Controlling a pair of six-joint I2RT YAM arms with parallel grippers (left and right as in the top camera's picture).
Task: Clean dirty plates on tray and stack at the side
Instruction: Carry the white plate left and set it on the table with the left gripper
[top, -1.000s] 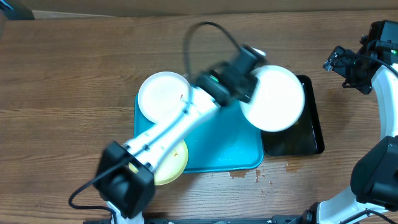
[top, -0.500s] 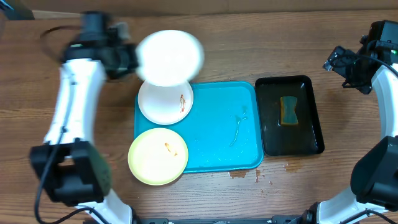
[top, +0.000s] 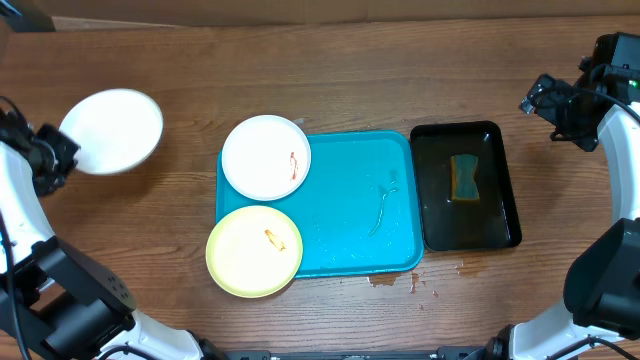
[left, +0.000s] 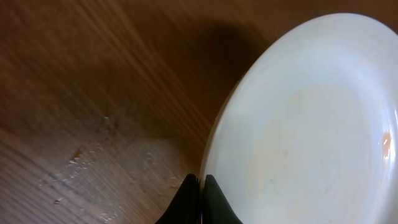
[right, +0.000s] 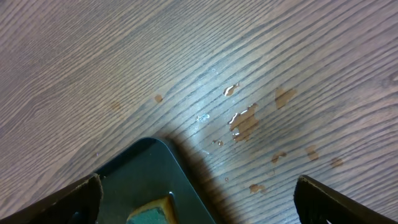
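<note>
My left gripper (top: 52, 157) is shut on the rim of a white plate (top: 111, 131) at the far left of the table; the left wrist view shows its fingers (left: 200, 190) pinching that plate (left: 311, 124), which has a faint orange spot. A second white plate (top: 265, 156) with a red smear sits at the back left of the turquoise tray (top: 360, 215). A pale yellow plate (top: 254, 250) with an orange smear overhangs the tray's front left corner. My right gripper (top: 545, 100) is open and empty at the far right, over bare wood (right: 199, 199).
A black glossy tray (top: 497, 190) right of the turquoise tray holds a green-yellow sponge (top: 464, 177); its corner (right: 140, 180) shows in the right wrist view. Brownish spills mark the wood in front of the trays (top: 400, 282) and near the black tray's corner (right: 245, 121).
My left arm has swung the white plate from over the black tray, across the back of the table, to the far left. The sponge became visible. The right arm has not moved.
</note>
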